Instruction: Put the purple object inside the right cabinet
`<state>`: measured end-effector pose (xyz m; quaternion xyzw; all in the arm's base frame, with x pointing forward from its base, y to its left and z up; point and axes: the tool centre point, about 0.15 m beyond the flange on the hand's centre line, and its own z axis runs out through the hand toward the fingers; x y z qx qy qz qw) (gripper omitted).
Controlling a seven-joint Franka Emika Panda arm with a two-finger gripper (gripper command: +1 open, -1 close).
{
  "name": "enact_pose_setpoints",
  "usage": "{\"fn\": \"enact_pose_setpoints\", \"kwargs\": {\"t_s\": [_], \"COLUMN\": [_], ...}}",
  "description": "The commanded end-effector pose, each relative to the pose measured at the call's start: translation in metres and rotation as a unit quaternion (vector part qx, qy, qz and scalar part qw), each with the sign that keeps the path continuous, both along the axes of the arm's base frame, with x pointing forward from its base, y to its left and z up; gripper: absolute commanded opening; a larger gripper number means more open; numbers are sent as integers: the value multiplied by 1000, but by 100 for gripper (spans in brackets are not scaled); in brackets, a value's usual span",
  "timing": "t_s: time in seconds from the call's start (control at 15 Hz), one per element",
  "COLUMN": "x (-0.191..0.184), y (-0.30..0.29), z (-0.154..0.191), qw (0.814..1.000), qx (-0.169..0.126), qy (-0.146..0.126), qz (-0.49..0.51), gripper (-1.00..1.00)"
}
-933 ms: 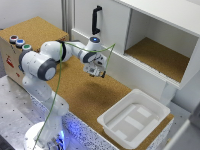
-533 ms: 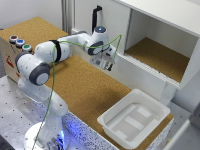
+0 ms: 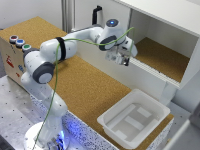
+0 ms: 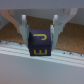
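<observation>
My gripper [image 3: 121, 58] is shut on the purple object [image 4: 40, 43], a dark purple cube with yellow letters. In the wrist view its fingers [image 4: 24, 26] press on both sides of the cube. In the exterior view the cube is mostly hidden by the hand. The gripper hangs just above the white front lip of the right cabinet [image 3: 165, 59], a wide white box with a cork-brown floor, at its end toward the exterior view's left. The wrist view shows the cabinet's white edge [image 4: 30, 55] just below the cube and cork floor beyond.
A shallow white plastic bin [image 3: 134, 117] sits on the cork table toward the exterior view's right front. A white door panel with a black handle [image 3: 95, 12] stands behind the arm. A wooden box with coloured buttons [image 3: 17, 42] is at the left.
The arm has swung toward the exterior view's right with the cube, from over the cork table to the cabinet's front edge.
</observation>
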<state>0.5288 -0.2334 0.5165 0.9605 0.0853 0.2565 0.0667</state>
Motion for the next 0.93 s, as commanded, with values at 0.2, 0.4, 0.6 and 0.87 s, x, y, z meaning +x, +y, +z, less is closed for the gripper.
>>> {"fn": "enact_pose_setpoints", "kwargs": {"t_s": [0.2,0.4,0.6,0.87], "x": [101,116,135,169], "y": [-55,-62,-67,-70], "z": [-14,-21,-33,-52], "qw": [992,993,992,990], "qx": [78,94,109,133], "qy": [-14,-30,-40,-46], "qz": [95,71,51,27], "gripper": [-100,-100,-100,-100]}}
